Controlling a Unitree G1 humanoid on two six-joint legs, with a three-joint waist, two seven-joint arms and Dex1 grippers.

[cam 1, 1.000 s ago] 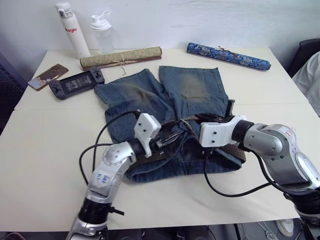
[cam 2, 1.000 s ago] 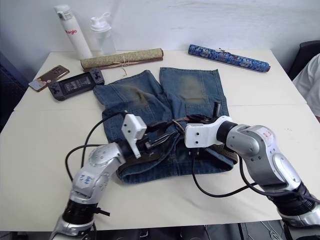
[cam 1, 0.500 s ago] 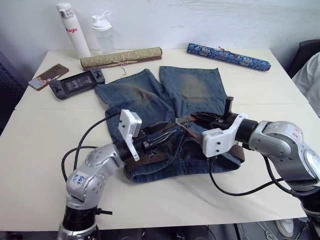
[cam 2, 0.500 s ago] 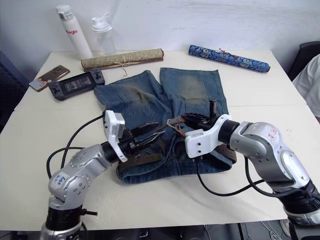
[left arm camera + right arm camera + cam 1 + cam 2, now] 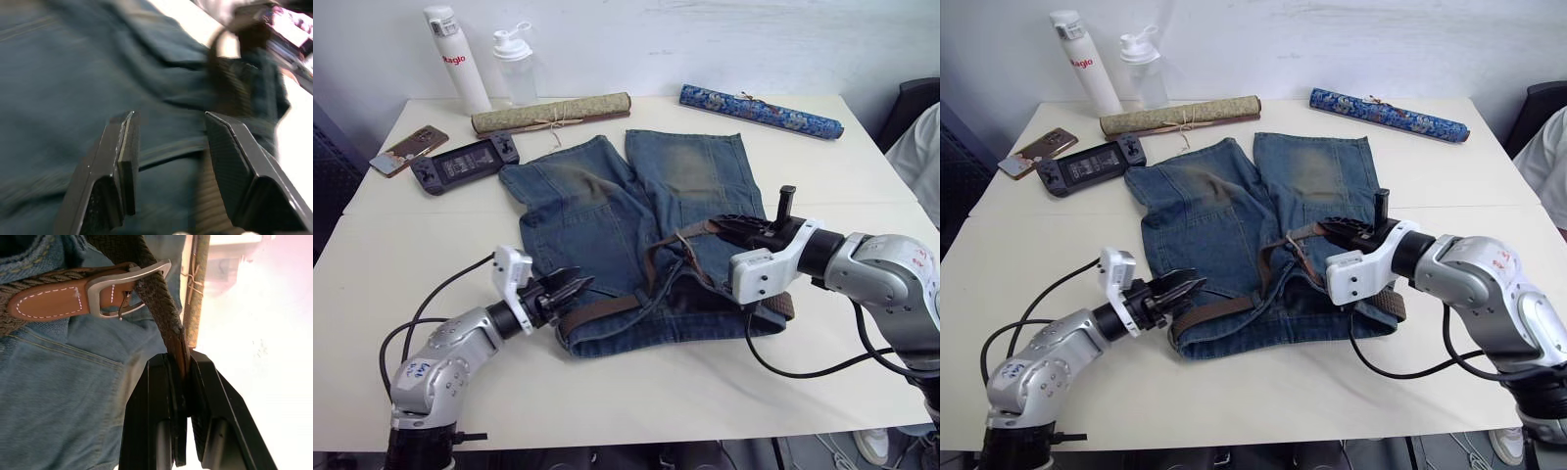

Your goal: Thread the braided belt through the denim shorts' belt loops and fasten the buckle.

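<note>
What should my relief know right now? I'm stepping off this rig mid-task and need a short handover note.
Right gripper: shut on the braided belt, its free end pinched after it has passed through the buckle.
Left gripper: open, holding nothing, at the waistband's left end.
Denim shorts: flat on the table, waistband toward the robot, belt lying along it and looping up at the middle.
Done: the strap is through the buckle frame.
Left: seat the pin and pull snug. Whether every belt loop is threaded can't be told.
</note>
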